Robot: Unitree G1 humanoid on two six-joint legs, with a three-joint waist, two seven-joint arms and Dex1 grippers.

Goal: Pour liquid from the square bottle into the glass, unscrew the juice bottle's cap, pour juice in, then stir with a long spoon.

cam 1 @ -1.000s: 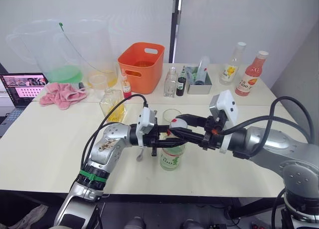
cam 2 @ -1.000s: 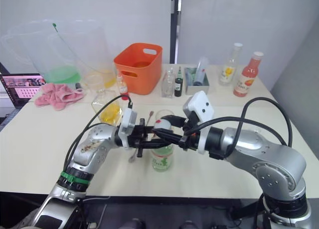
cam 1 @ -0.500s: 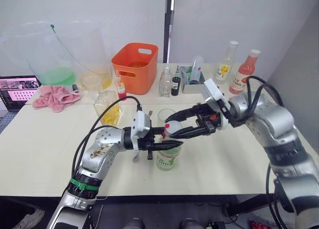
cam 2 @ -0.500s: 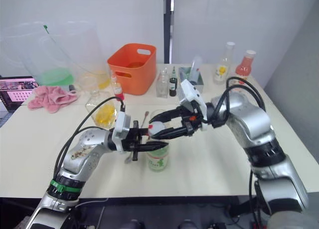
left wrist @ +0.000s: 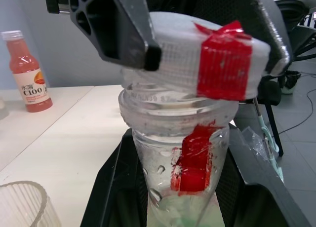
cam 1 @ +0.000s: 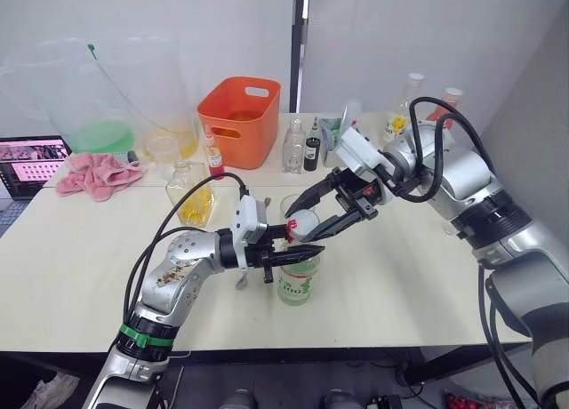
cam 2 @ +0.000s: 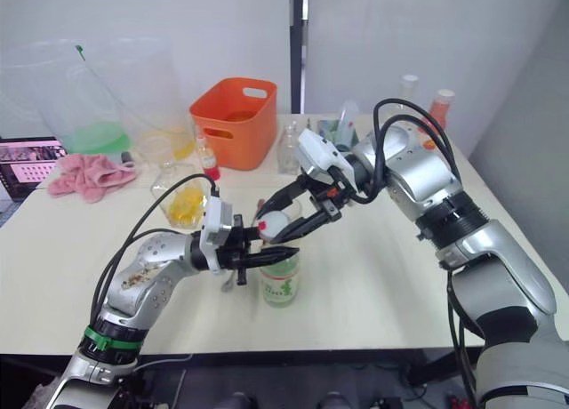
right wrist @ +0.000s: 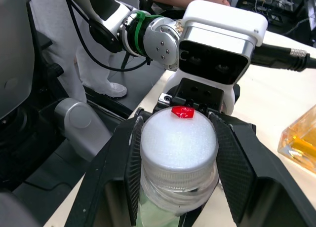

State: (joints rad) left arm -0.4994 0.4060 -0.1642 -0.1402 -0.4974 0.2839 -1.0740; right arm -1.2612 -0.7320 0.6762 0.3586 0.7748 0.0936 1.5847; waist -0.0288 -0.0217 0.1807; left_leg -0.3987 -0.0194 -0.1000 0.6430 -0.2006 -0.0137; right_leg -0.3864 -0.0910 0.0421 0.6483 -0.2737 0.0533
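The juice bottle (cam 1: 296,280) stands upright near the front middle of the white table (cam 1: 80,258), with the ribbed glass (cam 1: 296,206) just behind it. From the head camera, the left gripper (cam 1: 298,253) is clamped around the bottle's neck from the robot's left, and the right gripper (cam 1: 313,215) reaches in from the right and above, its two black fingers pinching the white cap (cam 1: 303,220). The left wrist camera adds detail the head views lack: the cap (left wrist: 207,64) sits tilted on the threaded mouth, its strip of red tape out of line with the red tape on the neck (left wrist: 192,160). The right wrist camera looks down on the cap's top (right wrist: 178,140), with a finger pressed on each side. Farther back stand an orange basket (cam 1: 240,120), a pink cloth (cam 1: 93,173), and the square bottle (cam 1: 194,196) of yellow liquid.
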